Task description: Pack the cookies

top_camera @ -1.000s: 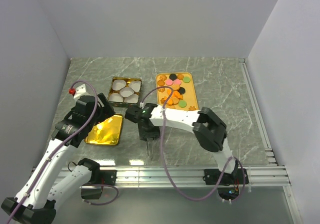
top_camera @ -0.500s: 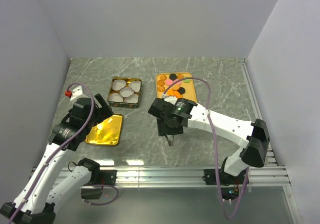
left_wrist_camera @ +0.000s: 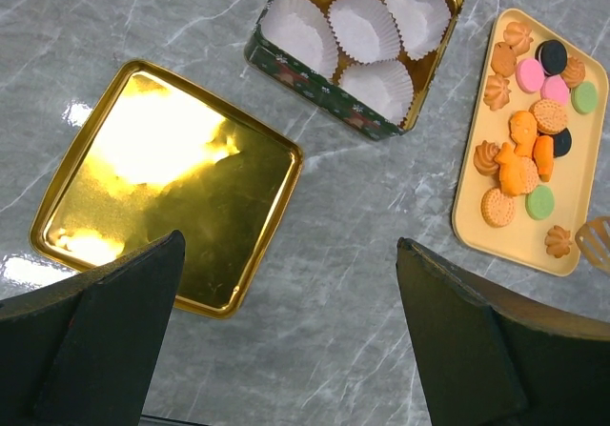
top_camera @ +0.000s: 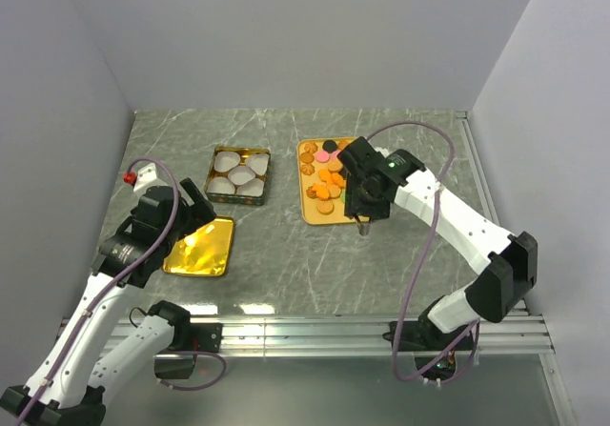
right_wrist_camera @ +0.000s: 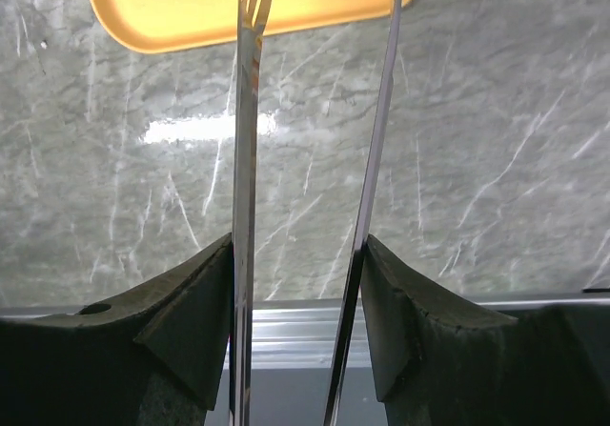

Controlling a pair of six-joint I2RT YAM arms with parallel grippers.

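The cookies [top_camera: 329, 173] lie on a yellow tray [top_camera: 303, 197]: mostly orange, with a few pink, green and black ones. They also show in the left wrist view [left_wrist_camera: 529, 154]. My right gripper [top_camera: 366, 207] is shut on metal tongs [right_wrist_camera: 250, 111], whose two blades point down over the tray's near right edge [right_wrist_camera: 305, 7]. The tongs hold nothing. My left gripper [left_wrist_camera: 289, 245] is open and empty, above the table near the gold lid [left_wrist_camera: 162, 183].
A dark tin [top_camera: 212, 171] holding several white paper cups [left_wrist_camera: 367, 26] stands left of the tray. The gold lid [top_camera: 200, 247] lies flat at the front left. An aluminium rail [top_camera: 334, 331] runs along the near table edge.
My right arm has swung from the table's front middle to the right and back, carrying the tongs to the tray's near right edge. The left arm shifted slightly, then stayed still.
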